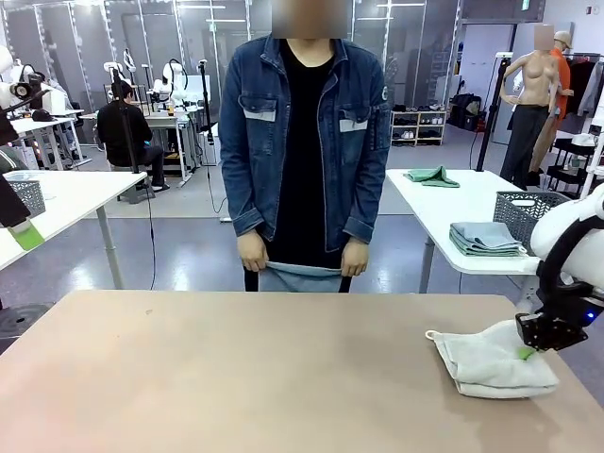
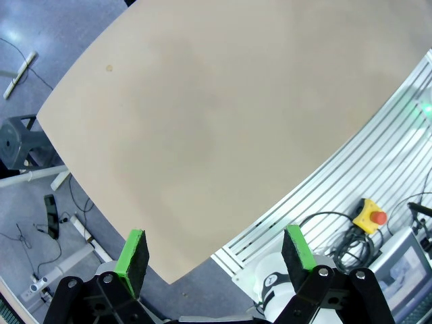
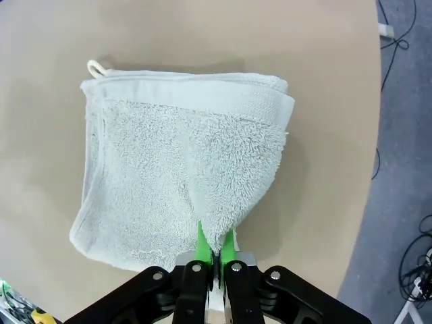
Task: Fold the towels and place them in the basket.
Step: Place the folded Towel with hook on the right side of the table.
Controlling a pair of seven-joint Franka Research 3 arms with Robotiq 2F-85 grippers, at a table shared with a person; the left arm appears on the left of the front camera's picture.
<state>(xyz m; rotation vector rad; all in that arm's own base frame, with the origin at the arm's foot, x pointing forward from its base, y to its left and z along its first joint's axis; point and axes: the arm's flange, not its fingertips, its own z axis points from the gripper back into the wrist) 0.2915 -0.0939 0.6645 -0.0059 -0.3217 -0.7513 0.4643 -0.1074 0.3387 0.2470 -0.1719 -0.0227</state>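
The right pincer (image 3: 216,237) clamped a corner of the folded pale terry-cloth towel (image 3: 169,169) by the tabletop's (image 1: 236,377) right edge. The left pincer (image 2: 216,251) gaped

**Figure. An open-plan robotics laboratory.**
A white robot arm (image 1: 566,250) bends over a towel (image 1: 491,363) at the right edge of a beige table (image 1: 236,377). Just beside another edge of the table runs an aluminium rail frame (image 2: 351,169), with a yellow emergency-stop button (image 2: 373,216) and coiled cables (image 2: 334,226) next to it. Beyond the far edge, white workbenches (image 1: 75,193) stand on a grey floor (image 1: 179,255) in front of glazed partitions (image 1: 85,47). A person (image 1: 127,132) sits at one bench, and storage shelves (image 1: 417,127) line the back wall. More cables (image 2: 30,236) trail over the floor off the table's corner.
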